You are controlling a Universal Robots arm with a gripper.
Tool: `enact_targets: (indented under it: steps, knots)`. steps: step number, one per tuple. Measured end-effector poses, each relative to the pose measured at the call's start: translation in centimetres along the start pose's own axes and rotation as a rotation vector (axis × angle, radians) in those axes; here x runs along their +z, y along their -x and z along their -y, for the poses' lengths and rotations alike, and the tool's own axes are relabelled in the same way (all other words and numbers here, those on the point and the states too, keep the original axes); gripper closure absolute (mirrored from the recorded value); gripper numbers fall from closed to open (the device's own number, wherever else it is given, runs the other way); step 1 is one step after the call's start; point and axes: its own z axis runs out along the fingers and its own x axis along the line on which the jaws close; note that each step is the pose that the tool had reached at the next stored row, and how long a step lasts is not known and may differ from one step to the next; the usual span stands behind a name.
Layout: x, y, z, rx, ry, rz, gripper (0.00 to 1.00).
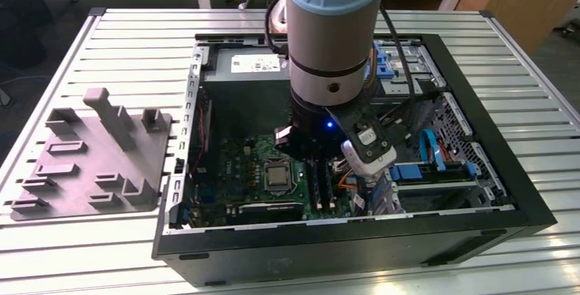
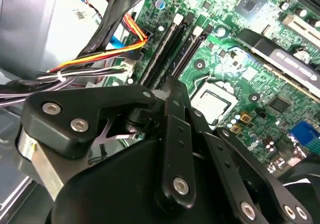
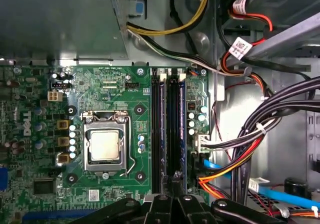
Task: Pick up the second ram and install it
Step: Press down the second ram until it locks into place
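My gripper (image 3: 176, 178) is down inside the open computer case (image 1: 507, 193), over the memory slots beside the processor (image 3: 105, 145). Two dark sticks stand side by side in the slots. The second ram (image 3: 175, 129) is the one farther from the processor, level with its neighbour (image 3: 159, 129). The fingers are shut together, and their tips rest at one end of the second ram's top edge. In the second wrist view the gripper (image 2: 171, 84) meets that end of the ram (image 2: 187, 49). In the exterior view the gripper (image 1: 313, 158) hangs over the motherboard (image 1: 263, 172).
A grey moulded tray (image 1: 91, 159) with upright posts lies on the slatted table at the exterior view's left. Bundled black, red and orange cables (image 3: 250, 139) run close beside the slots. A metal drive cage (image 3: 60, 19) and blue cables (image 1: 435, 155) crowd the case.
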Motion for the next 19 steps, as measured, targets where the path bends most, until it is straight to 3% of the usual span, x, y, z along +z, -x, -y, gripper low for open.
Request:
enact_targets:
  steps: [8,10,19]
  knots:
    - [-0.18,-0.05,-1.72,0.0,0.0002,0.0,0.9]
    - [-0.72,0.0,-1.74,0.0,0.0002,0.0001,0.9]
    - [-0.92,0.01,-1.75,0.0,0.0002,0.0001,0.9]
